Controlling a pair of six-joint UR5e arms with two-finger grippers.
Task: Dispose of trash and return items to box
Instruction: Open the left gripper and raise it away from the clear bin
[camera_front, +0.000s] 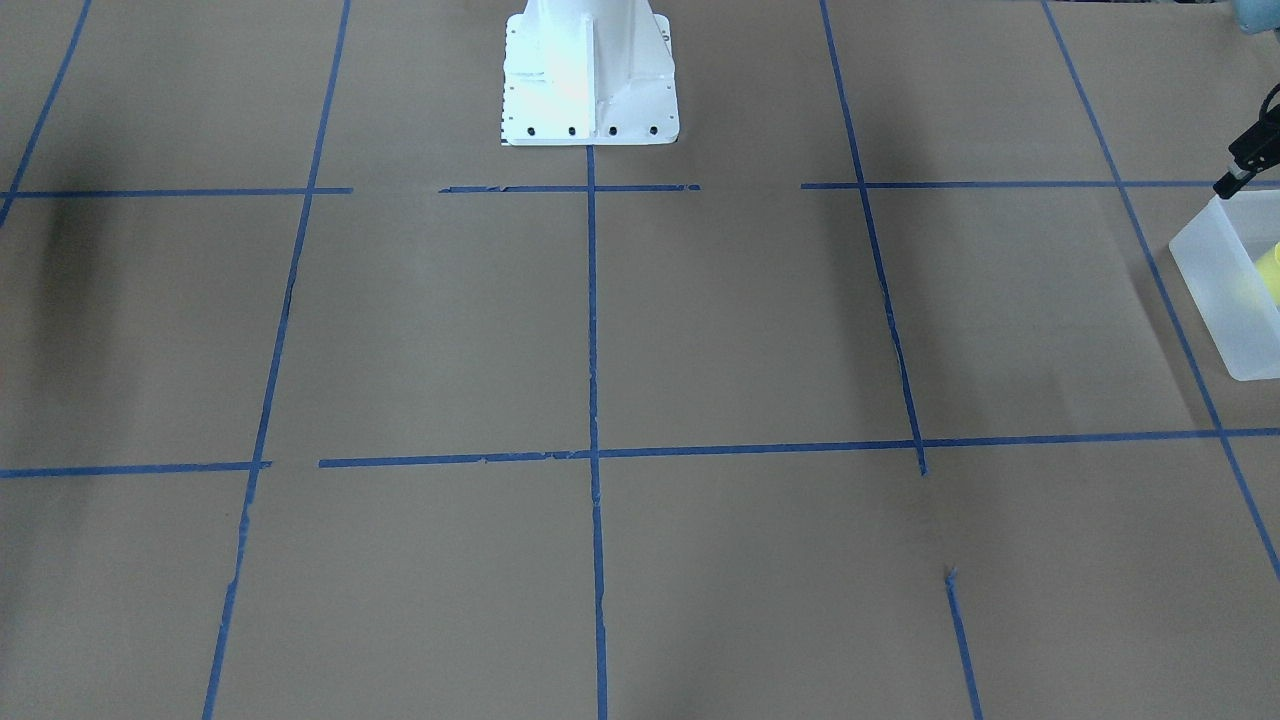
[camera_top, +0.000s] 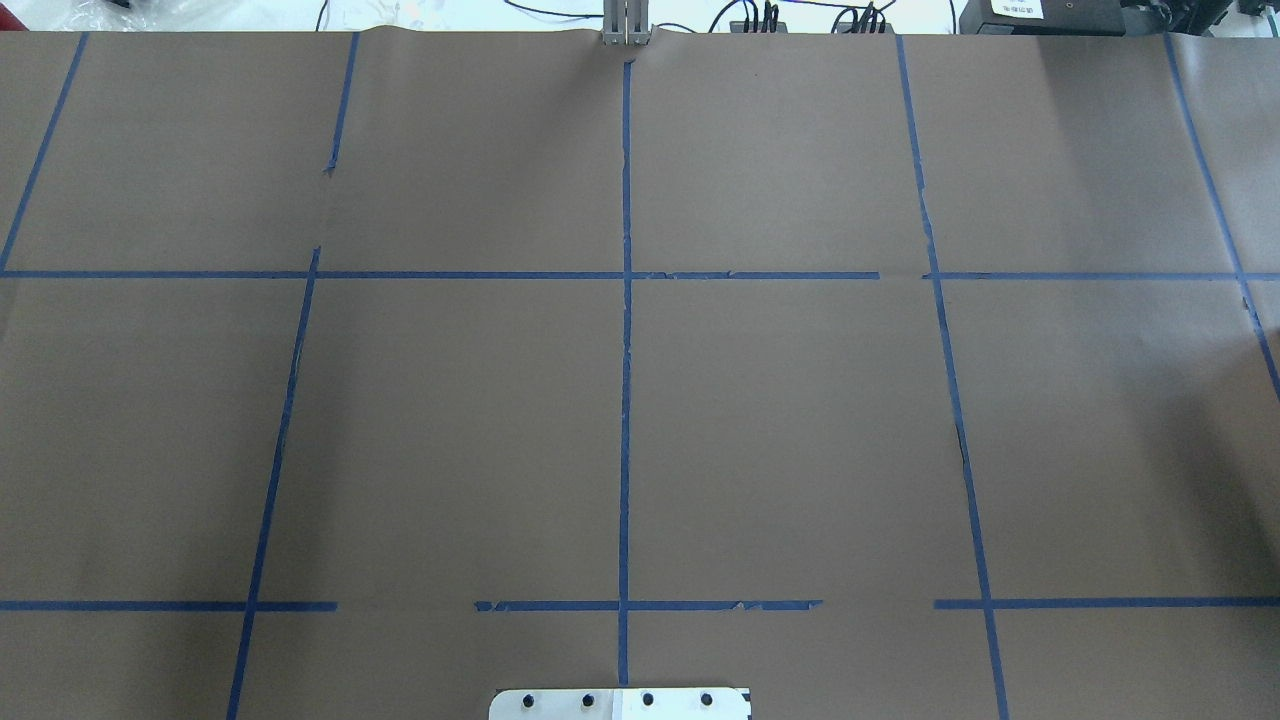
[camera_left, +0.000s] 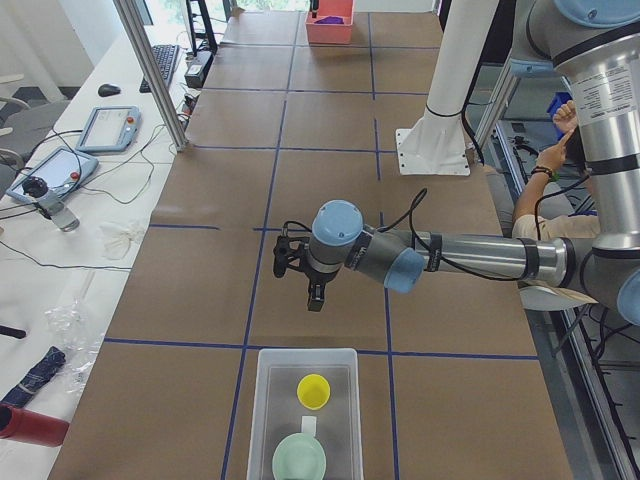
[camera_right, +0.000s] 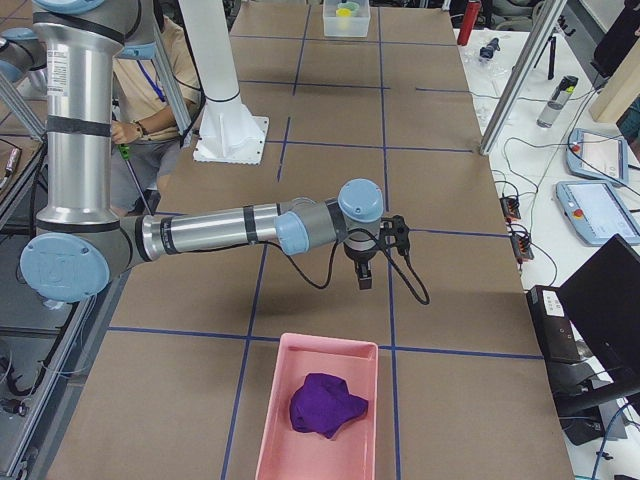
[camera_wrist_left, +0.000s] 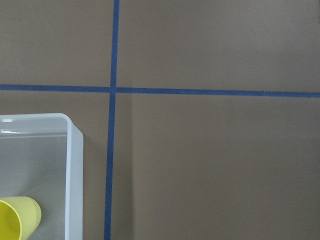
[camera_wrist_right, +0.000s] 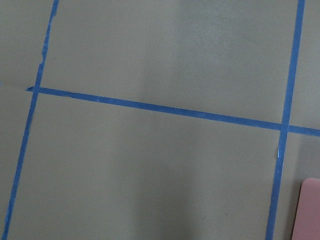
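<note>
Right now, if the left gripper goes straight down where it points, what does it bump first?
Probably the bare brown paper on the table, just beside the box. The left gripper points straight down there, though depth is hard to judge.

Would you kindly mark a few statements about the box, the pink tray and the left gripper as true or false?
1. The cup is in the box. True.
2. The pink tray holds a purple wad. True.
3. The bowl lies in the pink tray. False: it is in the box, beside the cup.
4. The left gripper holds the cup. False: the cup is in the box, apart from the gripper.
</note>
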